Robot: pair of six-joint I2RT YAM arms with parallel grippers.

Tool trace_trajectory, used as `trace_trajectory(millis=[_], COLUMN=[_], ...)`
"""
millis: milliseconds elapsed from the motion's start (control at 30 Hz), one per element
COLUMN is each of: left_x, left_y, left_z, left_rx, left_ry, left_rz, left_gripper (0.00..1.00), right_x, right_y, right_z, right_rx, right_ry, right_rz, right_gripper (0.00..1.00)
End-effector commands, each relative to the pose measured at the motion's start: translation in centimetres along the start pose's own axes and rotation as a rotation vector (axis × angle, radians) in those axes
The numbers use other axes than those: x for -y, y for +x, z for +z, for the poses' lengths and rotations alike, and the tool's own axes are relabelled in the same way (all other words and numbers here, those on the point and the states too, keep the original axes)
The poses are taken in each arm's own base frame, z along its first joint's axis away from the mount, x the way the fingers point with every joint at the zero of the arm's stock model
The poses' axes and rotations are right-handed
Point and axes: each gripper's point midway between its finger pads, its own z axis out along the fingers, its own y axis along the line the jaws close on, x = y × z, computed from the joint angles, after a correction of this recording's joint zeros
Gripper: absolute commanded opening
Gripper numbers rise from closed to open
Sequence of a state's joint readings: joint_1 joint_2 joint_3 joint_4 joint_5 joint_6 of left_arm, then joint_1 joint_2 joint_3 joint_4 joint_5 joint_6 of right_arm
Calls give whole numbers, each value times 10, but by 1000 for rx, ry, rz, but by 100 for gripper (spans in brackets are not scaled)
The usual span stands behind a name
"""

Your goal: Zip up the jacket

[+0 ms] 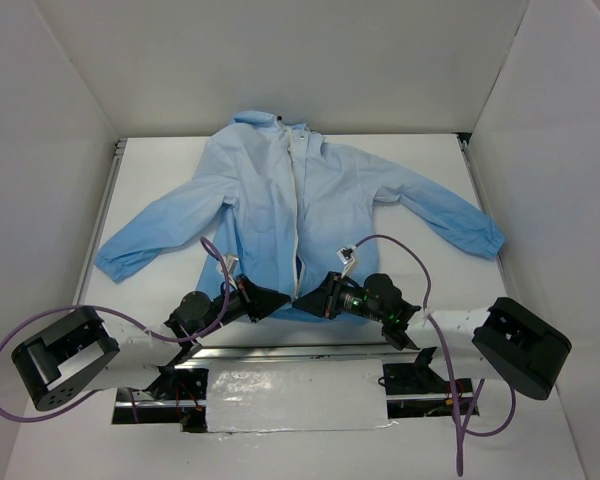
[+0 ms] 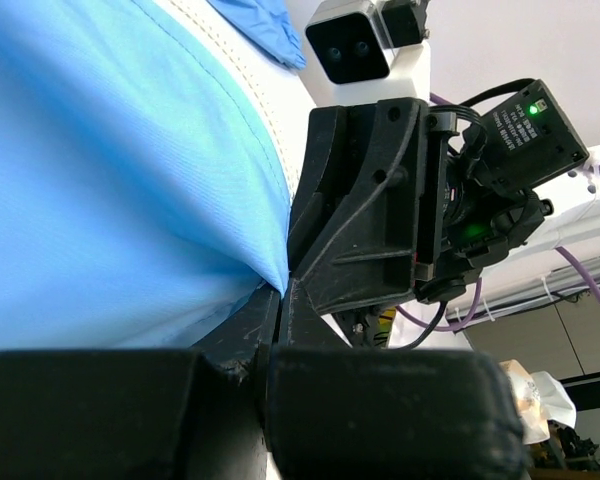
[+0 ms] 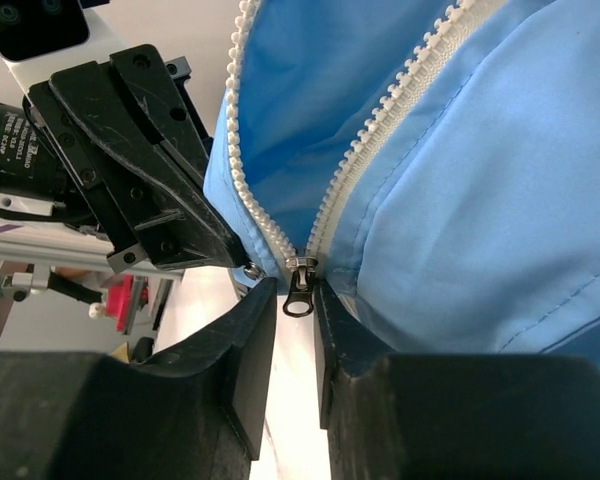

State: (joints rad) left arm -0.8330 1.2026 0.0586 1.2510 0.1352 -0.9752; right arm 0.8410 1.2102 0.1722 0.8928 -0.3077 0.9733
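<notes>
The light-blue jacket [image 1: 260, 200] lies spread flat on the table with its front open. The whitish zipper strip [image 1: 301, 190] runs down its centre. Both grippers meet at the bottom hem. My left gripper [image 1: 283, 298] is shut on the hem corner of the jacket's left panel [image 2: 180, 180], beside the zipper's foot. My right gripper [image 3: 298, 305] is open. Its fingertips [image 3: 255, 320] stand on either side of the metal zipper pull [image 3: 299, 295], which hangs from the slider at the zipper's bottom end. The zipper teeth [image 3: 400, 90] above the slider are apart.
White walls close in the table [image 1: 420, 160] on the left, back and right. A silvery taped plate [image 1: 295, 395] lies between the arm bases at the near edge. Purple cables [image 1: 400, 245] loop over both arms. The sleeves reach toward both side walls.
</notes>
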Motion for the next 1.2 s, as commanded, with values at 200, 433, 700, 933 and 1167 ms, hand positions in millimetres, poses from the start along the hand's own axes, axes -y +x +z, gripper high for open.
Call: trace_trajectory(millis=[200,433,700,933,1167], left_x=[89,86,67,43,7], left_y=[-65,-63,-54,-39,-29], left_z=[-11,-10,7,15,15], left_rx=[266,256,176,82,21], left_ry=[359,340,224,96,-102], left_rz=[78,78,67,74,85], left_gripper=[0,0,0,0,0], right_x=[-18,-21,-23,-20,-32], right_y=[-14,-15,-31,-34,-38], right_z=[1,-1,4,10,6], right_rx=[49,43,14,-86,-127], right_ry=[-48,-36,84,172,161], right_rz=[-43,-61,-184,-292,-368], right_gripper=[15,0,0,0,0])
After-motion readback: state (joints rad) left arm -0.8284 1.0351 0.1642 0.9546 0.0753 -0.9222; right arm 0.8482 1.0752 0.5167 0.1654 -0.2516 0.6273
